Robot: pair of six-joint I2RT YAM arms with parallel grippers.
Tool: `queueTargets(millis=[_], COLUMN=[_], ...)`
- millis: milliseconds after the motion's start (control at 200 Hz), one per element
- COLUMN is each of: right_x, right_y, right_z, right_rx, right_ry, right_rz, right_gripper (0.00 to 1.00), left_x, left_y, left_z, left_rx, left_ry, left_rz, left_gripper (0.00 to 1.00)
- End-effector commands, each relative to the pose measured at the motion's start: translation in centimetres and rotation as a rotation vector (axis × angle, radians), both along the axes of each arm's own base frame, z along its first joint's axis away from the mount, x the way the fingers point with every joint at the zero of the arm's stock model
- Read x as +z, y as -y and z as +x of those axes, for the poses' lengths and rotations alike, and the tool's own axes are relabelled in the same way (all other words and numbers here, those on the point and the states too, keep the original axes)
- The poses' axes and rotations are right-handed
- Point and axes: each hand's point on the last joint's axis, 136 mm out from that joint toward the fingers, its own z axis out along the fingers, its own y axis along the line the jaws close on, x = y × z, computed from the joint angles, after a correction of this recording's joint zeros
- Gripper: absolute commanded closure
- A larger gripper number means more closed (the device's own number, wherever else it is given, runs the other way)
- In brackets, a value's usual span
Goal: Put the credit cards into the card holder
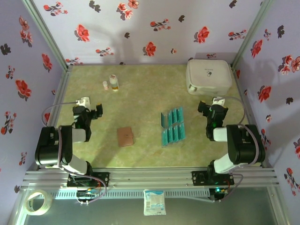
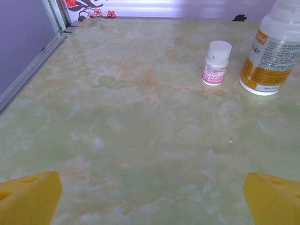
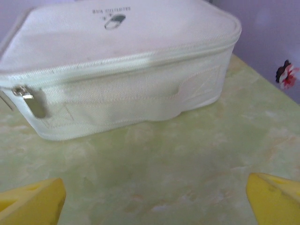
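free: table (image 1: 147, 101) bare between wallet (image 1: 125, 136) and cards (image 1: 172, 126) | obstacles: case (image 1: 209, 77) far right; bottles (image 1: 114, 83) far left

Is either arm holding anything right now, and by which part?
Nothing is held. The left end effector and right end effector are both open over the table; the blue cards and brown wallet lie apart from both.

Lilac walls (image 1: 140, 28) printed with red and black flowers enclose a green-marbled tabletop (image 1: 140, 93).
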Motion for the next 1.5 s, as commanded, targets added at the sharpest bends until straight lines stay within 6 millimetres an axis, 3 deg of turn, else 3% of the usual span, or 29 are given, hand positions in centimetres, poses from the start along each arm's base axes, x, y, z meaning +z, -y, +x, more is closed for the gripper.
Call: queueTargets(millis=[0, 210, 295, 370, 430, 620, 705, 840, 1080, 1210, 1395, 1495], right_x=[1.4, 4.9, 6.5, 7.2, 8.3, 11.7, 12.4, 12.8, 11.9, 10.2, 7.1, 5.7], right_y=[0.6, 1.5, 1.7, 3.5, 2.6, -3.8, -6.9, -12.3, -22.6, -27.1, -34.1, -36.6], right_z=[-0.5, -1.5, -1.9, -3.4, -3.2, -2.1, -2.7, -4.6, -8.2, -9.8, -12.6, -13.5], right_rx=[-0.03, -0.107, -0.166, -0.342, -0.295, 0.022, 0.117, 0.238, 0.445, 0.493, 0.627, 0.66], right_ry=[0.027, 0.005, 0.0, 0.0, -0.001, -0.085, -0.164, -0.259, -0.36, -0.422, -0.482, -0.499], right_rz=[-0.007, 0.048, 0.156, 0.297, 0.361, 0.484, 0.467, 0.409, 0.338, 0.268, 0.251, 0.283], right_gripper=[0.01, 0.01, 0.01, 0.01, 0.01, 0.01, 0.01, 0.01, 0.07, 0.07, 0.15, 0.17], left_x=[2.3, 4.6, 5.7, 6.9, 8.0, 10.7, 12.0, 12.1, 9.4, 7.0, 3.9, 2.5], left_y=[-0.5, -1.0, -1.3, -1.3, -1.5, -1.1, -0.5, 0.6, 4.0, 5.4, 7.7, 8.2], left_z=[0.0, -0.6, -1.2, -1.8, -2.2, -3.9, -4.5, -5.5, -6.7, -7.8, -9.1, -9.8], left_rx=[0.026, 0.066, 0.096, 0.121, 0.151, 0.208, 0.195, 0.16, 0.097, 0.087, 0.048, 0.04], left_ry=[0.068, 0.046, 0.051, 0.043, 0.017, -0.114, -0.166, -0.271, -0.416, -0.472, -0.544, -0.585], left_rz=[-0.014, -0.022, -0.057, -0.109, -0.159, -0.282, -0.298, -0.337, -0.493, -0.516, -0.575, -0.574], left_gripper=[0.0, 0.0, 0.0, 0.0, 0.0, 0.0, 0.0, 0.0, 0.0, 0.0, 0.0, 0.0])
